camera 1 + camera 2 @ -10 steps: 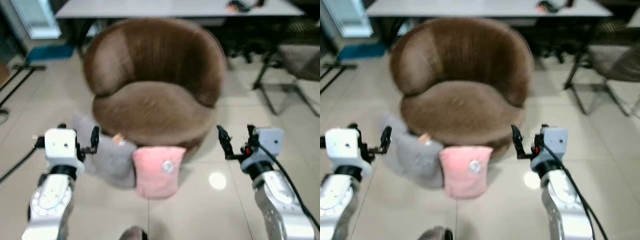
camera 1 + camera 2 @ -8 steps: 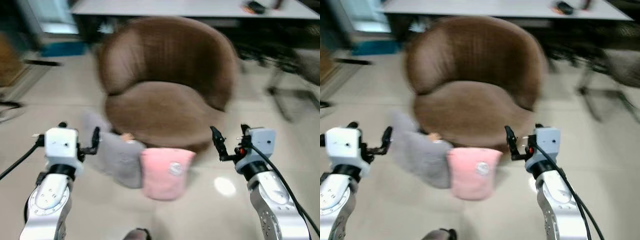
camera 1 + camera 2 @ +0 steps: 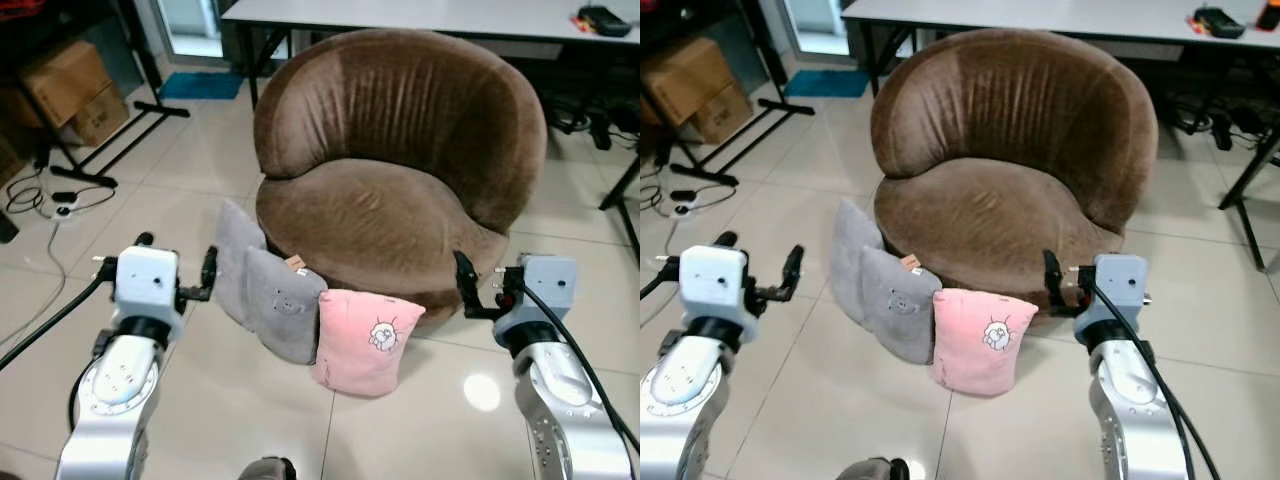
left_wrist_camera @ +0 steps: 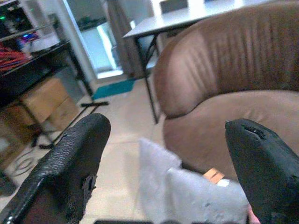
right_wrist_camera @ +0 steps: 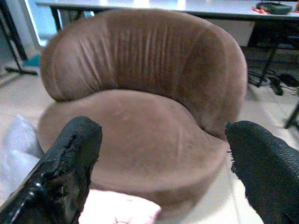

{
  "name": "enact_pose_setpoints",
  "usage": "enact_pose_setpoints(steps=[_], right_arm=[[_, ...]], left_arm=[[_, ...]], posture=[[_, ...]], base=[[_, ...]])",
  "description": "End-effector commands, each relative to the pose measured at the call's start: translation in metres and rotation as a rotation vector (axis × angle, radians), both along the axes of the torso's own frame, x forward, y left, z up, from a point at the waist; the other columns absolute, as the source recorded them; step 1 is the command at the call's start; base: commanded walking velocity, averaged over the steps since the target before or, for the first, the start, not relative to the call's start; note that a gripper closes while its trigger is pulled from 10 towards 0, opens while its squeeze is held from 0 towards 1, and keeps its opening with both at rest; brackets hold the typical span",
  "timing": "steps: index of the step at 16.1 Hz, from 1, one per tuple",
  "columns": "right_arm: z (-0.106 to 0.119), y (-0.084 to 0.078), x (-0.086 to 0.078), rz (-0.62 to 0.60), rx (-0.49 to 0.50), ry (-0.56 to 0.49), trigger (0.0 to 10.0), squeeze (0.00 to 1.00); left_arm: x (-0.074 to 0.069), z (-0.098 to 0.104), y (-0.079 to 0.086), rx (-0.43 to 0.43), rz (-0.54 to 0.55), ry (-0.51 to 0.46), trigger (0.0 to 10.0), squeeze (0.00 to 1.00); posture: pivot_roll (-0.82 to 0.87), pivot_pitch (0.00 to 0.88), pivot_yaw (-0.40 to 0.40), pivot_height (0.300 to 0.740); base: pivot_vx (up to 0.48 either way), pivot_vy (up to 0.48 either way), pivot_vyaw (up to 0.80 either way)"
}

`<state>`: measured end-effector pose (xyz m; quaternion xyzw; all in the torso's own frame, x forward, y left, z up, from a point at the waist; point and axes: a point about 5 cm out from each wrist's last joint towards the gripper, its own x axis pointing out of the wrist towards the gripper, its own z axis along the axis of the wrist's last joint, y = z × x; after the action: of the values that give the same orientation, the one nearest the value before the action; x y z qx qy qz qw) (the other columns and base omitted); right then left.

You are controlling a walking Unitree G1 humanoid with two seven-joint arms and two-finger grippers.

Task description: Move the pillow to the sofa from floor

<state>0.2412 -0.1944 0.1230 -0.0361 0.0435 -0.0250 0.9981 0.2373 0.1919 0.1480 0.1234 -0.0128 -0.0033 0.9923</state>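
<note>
Brown velvet sofa (image 3: 395,190), a round tub chair, sits mid-frame on the tiled floor (image 3: 200,400), sharp and steady now vs. the blurred head views half a sec ago. The whole scene has shifted right and opened out on the left, so that's the camera turning/settling, not the things moving. Cardboard boxes (image 3: 70,90) and a black stand (image 3: 120,130) show at far left, a table (image 3: 420,12) behind the sofa.

Pillows: pink pillow (image 3: 362,342) with a small cartoon patch stands on the floor, leaning on the sofa's front edge. Just beside it on the robot's left, touching, is a grey pillow (image 3: 282,305), and a 2nd grey pillow (image 3: 236,255) stands behind that, against the sofa's left front. All 3 lean as they did. None is on the seat yet.

Left gripper (image 4: 168,154) is held up, off to the left of the grey pair; fingers spread wide, nothing between them. Right gripper (image 5: 161,163) is up near the sofa's right front edge, also wide open and empty. Both arms keep much the same raised pose as before.

Meaning for the task: prob. the approach is over and the robot is squared up; the grab hasn't begun. Next likely needs a bend down toward a pillow, pink one being nearest centre.
</note>
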Motion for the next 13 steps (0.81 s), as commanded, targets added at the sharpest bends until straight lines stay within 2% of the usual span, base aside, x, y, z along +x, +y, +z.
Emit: enact_pose_setpoints(steps=[1, 2, 3, 5, 8, 12, 13], right_arm=[[0.003, 0.005, 0.003, 0.021, -0.032, -0.014, 10.0, 0.0], [0.008, 0.01, 0.004, 0.051, -0.021, -0.085, 10.0, 0.0], [0.008, 0.011, 0.005, 0.052, 0.001, -0.089, 10.0, 0.0], [-0.001, 0.012, 0.005, 0.069, 0.086, -0.023, 10.0, 0.0], [0.0, 0.016, 0.005, 0.073, 0.077, -0.009, 10.0, 0.0], [-0.002, 0.011, 0.008, 0.026, 0.085, -0.012, 10.0, 0.0], [0.0, 0.009, 0.008, 0.008, 0.059, -0.024, 10.0, 0.0]], left_arm=[[0.002, 0.0, -0.003, -0.003, -0.021, 0.003, 10.0, 1.0], [0.003, 0.003, -0.004, -0.009, -0.021, -0.009, 10.0, 1.0], [0.002, 0.005, -0.004, -0.013, -0.015, -0.016, 10.0, 1.0], [-0.003, 0.004, 0.001, -0.013, -0.001, -0.016, 10.0, 1.0], [-0.003, 0.004, 0.007, -0.016, 0.017, -0.012, 10.0, 1.0], [0.0, 0.004, 0.003, -0.06, 0.012, -0.019, 10.0, 1.0], [0.002, 0.004, 0.002, -0.056, 0.002, -0.018, 10.0, 1.0]], posture=[[-0.08, 0.087, 0.039, 0.74], [-0.07, 0.086, 0.034, 0.74], [-0.05, 0.085, 0.028, 0.74], [-0.04, 0.078, 0.02, 0.74], [-0.05, 0.066, 0.026, 0.74], [-0.06, 0.058, 0.046, 0.74], [-0.07, 0.054, 0.052, 0.74]], base=[[0.0, 0.0, 0.0], [0.0, 0.0, 0.0], [0.0, 0.0, 0.0], [0.291, 0.0, 0.0], [0.339, 0.0, 0.0], [0.385, 0.0, 0.0], [0.394, 0.0, 0.0]])
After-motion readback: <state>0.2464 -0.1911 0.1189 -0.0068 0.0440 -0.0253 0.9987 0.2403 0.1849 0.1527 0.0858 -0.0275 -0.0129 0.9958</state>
